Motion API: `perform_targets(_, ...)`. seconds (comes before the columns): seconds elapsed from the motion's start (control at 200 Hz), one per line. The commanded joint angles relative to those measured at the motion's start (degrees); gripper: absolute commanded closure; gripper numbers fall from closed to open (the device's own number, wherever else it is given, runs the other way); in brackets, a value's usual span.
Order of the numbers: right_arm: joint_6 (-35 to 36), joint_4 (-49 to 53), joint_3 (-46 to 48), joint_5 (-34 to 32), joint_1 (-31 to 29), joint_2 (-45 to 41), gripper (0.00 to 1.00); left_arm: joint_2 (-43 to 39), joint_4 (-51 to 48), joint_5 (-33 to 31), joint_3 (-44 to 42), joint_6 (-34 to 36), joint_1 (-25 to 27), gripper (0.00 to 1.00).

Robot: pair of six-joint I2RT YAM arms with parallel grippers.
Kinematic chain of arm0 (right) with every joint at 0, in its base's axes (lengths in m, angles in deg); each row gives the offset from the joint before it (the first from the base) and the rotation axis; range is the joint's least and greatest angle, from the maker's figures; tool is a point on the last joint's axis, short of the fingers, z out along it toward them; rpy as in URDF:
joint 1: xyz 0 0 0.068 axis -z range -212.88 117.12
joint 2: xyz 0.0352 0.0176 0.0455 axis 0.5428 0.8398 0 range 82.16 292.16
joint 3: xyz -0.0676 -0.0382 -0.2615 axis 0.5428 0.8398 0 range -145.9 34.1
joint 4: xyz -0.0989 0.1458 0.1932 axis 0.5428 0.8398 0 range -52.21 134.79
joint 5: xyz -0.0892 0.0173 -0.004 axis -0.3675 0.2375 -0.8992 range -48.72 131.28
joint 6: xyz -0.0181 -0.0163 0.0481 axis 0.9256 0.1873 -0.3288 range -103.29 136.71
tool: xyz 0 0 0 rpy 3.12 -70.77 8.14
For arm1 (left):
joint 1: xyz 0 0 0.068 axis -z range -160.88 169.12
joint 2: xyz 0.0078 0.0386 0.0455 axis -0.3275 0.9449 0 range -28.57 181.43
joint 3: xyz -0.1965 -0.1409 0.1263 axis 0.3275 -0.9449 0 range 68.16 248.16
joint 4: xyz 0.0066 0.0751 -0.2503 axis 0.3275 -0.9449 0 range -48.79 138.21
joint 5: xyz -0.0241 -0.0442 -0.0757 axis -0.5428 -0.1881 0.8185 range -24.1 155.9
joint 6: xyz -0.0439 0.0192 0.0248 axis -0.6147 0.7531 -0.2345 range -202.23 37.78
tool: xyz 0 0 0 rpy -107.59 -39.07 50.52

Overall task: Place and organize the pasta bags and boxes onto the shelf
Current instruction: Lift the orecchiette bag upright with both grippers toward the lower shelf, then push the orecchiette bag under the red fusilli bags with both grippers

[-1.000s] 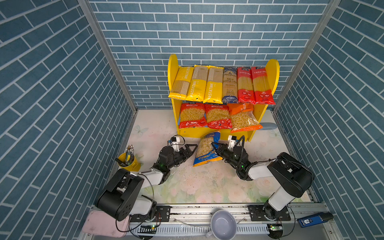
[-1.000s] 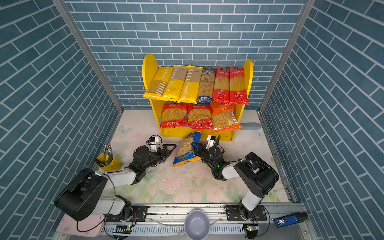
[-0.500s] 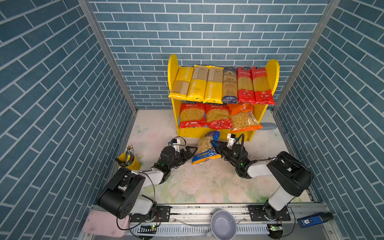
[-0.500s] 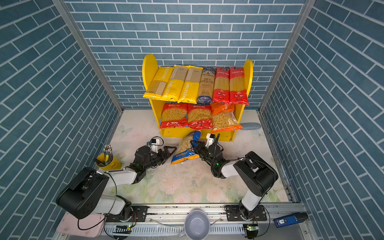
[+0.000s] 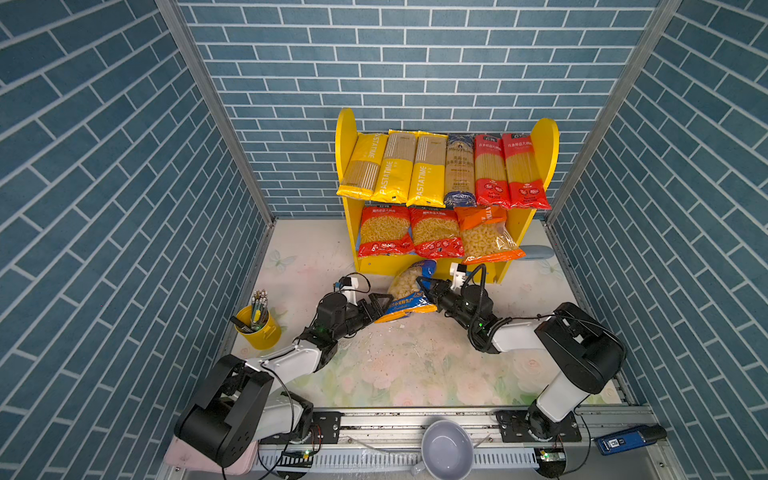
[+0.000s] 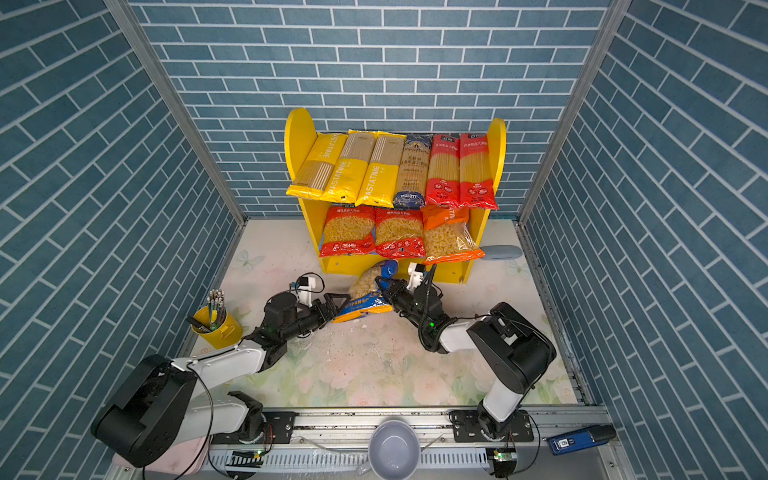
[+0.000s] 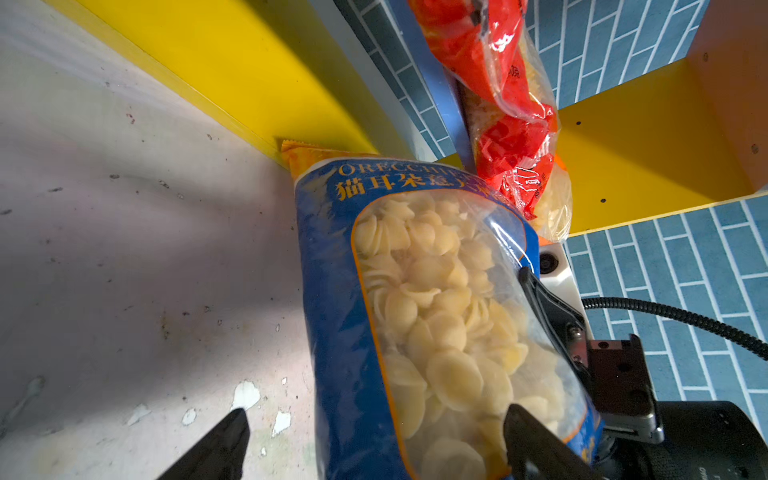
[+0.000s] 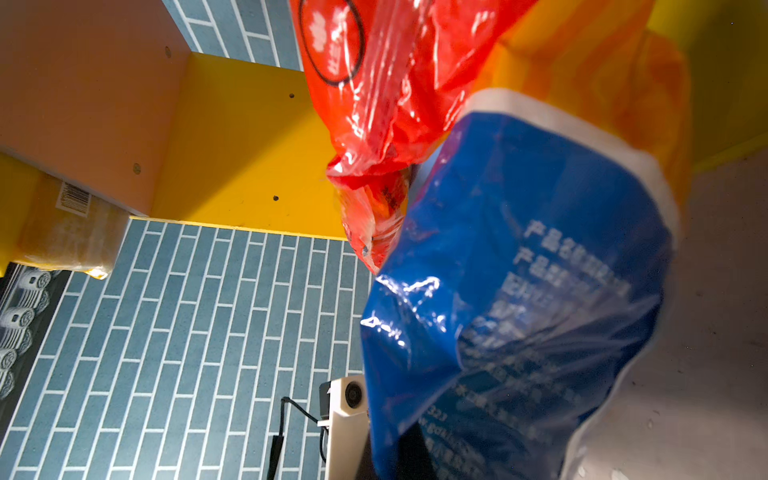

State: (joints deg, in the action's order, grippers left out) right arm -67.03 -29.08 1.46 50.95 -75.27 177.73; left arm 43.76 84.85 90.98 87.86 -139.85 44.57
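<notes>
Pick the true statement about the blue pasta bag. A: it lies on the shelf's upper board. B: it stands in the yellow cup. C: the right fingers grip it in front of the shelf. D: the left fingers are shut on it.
C: the right fingers are shut on the blue pasta bag before the shelf; left fingers open.

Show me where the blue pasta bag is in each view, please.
Top view: blue pasta bag near centre, in front of the shelf.
Top view: blue pasta bag in the same place.
Left wrist: blue pasta bag close up, clear window facing.
Right wrist: blue pasta bag close up, printed back facing.
Shared landmark: the yellow shelf.
</notes>
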Motion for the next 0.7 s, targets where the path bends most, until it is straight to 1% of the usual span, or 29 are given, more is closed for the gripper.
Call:
perform_targets(0.0, -0.68, -12.94, -5.13, 1.96, -0.49, -4.39, 1.00, -0.69, -1.45, -0.36, 0.95, 0.94, 0.12, 0.05)
perform_targets(0.215, -0.28, -13.22, -5.01, 2.40, -0.50, -4.51, 1.00, -1.36, -1.43, -0.54, 0.70, 1.00, -0.10, 0.04)
perform_targets(0.3, 0.13, -13.00, -5.82, 3.59, -0.49, -5.07, 1.00, -0.75, 0.87, -0.29, 0.26, -0.14, -0.05, 0.04)
perform_targets(0.46, 3.37, -8.72, -7.90, 6.01, -0.39, -6.28, 1.00, 0.95, 6.18, -0.13, -0.63, -2.24, -0.22, 0.03)
perform_targets(0.625, 3.29, -10.95, -8.62, 7.88, 0.78, -2.13, 1.00, 5.01, 11.02, 0.09, 0.93, -3.66, -0.23, 0.02)
perform_targets(0.695, 1.90, -13.08, -7.39, 7.35, 1.83, 0.62, 1.00, 7.62, 12.30, 0.62, 1.99, -3.55, -0.23, 0.03)
